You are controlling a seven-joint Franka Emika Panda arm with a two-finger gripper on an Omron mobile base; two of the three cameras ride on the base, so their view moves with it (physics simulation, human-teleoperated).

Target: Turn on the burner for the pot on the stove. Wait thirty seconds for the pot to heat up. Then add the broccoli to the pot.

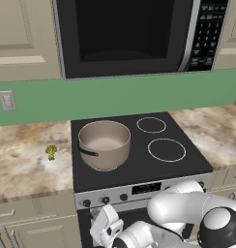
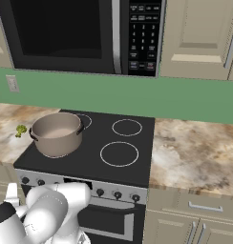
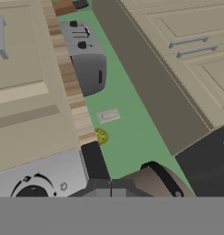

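One beige pot on a black stove, a tiny broccoli floret waiting on the counter, and a robot arm folded low in front of the oven.

The pot (image 1: 104, 144) sits at centre left of the left base view, on the front-left ring of the stove (image 1: 161, 167), likely placed there for the burner to heat it. The broccoli (image 1: 51, 152) lies well apart to its left on the marbled counter (image 1: 23, 164), in the frame's left part. The tool (image 1: 106, 227), at the bottom centre just below the silver knob panel (image 1: 139, 190), is fully shut and grips nothing, probably poised near the knobs because the burner must be switched on first.
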